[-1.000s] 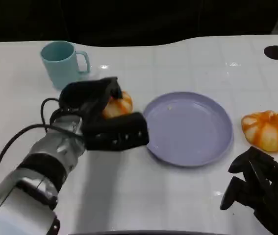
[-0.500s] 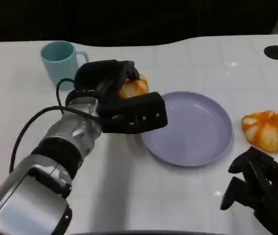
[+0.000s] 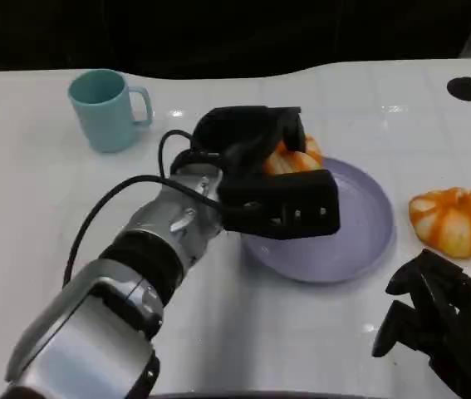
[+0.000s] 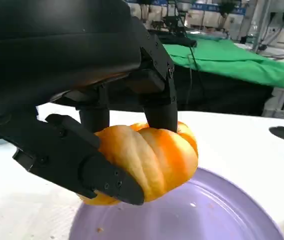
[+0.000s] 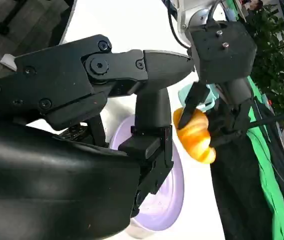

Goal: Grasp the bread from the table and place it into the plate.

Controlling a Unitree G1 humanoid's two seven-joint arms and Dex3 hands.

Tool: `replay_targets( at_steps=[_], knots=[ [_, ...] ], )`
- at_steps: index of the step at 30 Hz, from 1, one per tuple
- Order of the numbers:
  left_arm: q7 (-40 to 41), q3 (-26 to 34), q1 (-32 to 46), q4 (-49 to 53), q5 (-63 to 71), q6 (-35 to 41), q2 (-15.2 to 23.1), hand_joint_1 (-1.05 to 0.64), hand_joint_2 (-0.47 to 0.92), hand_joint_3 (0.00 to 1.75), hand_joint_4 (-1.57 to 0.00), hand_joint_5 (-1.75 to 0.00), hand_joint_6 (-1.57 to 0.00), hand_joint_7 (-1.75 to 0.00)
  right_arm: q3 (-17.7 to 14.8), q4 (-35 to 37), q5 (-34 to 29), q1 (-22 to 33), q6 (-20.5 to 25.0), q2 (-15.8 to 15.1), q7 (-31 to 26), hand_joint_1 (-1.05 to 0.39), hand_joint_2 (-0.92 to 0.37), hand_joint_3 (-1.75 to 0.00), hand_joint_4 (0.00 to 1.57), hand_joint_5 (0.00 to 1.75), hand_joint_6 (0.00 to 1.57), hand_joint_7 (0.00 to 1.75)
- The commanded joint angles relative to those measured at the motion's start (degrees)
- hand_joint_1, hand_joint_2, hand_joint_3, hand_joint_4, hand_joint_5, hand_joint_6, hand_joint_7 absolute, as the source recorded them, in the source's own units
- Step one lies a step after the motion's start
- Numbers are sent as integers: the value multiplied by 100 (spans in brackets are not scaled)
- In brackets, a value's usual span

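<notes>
1. The bread (image 3: pixel 295 158) is grasped in the left hand (image 3: pixel 264 179) and held above the far-left part of the plate (image 3: pixel 360 241); in the left wrist view the bread (image 4: pixel 147 160) is seen clamped between black fingers (image 4: pixel 76 160), clear of the plate surface (image 4: pixel 207 220).
2. Over the last second the bread has been lifted from the table beside the cup (image 3: pixel 106 108) and carried rightward across the plate rim. The transport phase is judged nearly complete; lowering and release remain.
3. The right hand (image 3: pixel 443 328) is held raised near the table's front edge with fingers curled on nothing, unchanged.
4. A second bread (image 3: pixel 455 220) lies on the table just right of the plate, apart from its rim.
5. Open plate surface is available to the right of the held bread. The plate's left rim lies under the left hand; a straight descent is judged to clear it.
</notes>
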Motion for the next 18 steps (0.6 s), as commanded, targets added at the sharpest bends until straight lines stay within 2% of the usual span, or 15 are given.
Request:
replay_targets(
  at_steps=[1, 2, 3, 4, 5, 7, 11, 14, 15, 17, 18],
  knots=[
    [-50, -62, -221, 144, 22, -32, -106, -23, 89, 23, -86, -175, -62, -158, -2, -9, -5, 39, -96, -70, 44, -48, -92, -34, 64, 175, 49, 161],
    [-93, -55, -218, 175, -4, -68, -138, -23, 90, 22, -86, -175, -63, -150, 7, -17, -19, 43, -94, -67, 33, -49, -92, -34, 64, 175, 49, 161],
    [-122, -53, -217, 203, -19, -96, -163, -23, 91, 21, -85, -175, -72, -127, 11, -25, -21, 48, -88, -60, 23, -48, -92, -34, 64, 175, 50, 161],
    [-146, -60, -218, 229, -21, -110, -188, -23, 91, 21, -85, -175, -77, -113, 13, -29, -17, 50, -80, -54, 16, -48, -92, -34, 64, 175, 50, 161],
    [-172, -65, -219, 255, -21, -114, -213, -23, 92, 24, -85, -175, -80, -112, 20, -31, -21, 53, -83, -53, 19, -48, -92, -34, 64, 175, 50, 161],
    [-195, -69, -217, 293, -18, -125, -254, -23, 92, 27, -83, -175, -78, -112, 39, -40, -32, 61, -92, -50, 17, -47, -92, -34, 64, 175, 50, 161],
    [-169, -98, -223, 357, 5, -147, -310, -21, 91, 30, -84, -175, -71, -152, 79, -56, -57, 59, -95, -54, 7, -47, -92, -36, 63, 175, 48, 161],
    [-329, -85, -254, 387, -48, -103, -343, -20, 90, 32, -84, -175, -69, -157, 97, -44, -70, 54, -124, -62, 26, -47, -92, -37, 63, 175, 47, 162],
    [-403, -70, -266, 391, -72, -80, -353, -22, 88, 26, -78, -174, -70, -128, 104, -44, -73, 52, -128, -57, 23, -47, -92, -36, 63, 175, 48, 162],
    [-530, -37, -283, 392, -116, -23, -376, -23, 89, 11, -75, -165, -80, -79, 118, -46, -82, 57, -149, -44, 19, -47, -92, -36, 63, 175, 48, 162],
    [-569, -19, -284, 386, -138, -16, -383, -23, 90, 8, -74, -163, -82, -66, 122, -53, -84, 63, -148, -41, 13, -47, -92, -36, 63, 175, 48, 162]
  ],
)
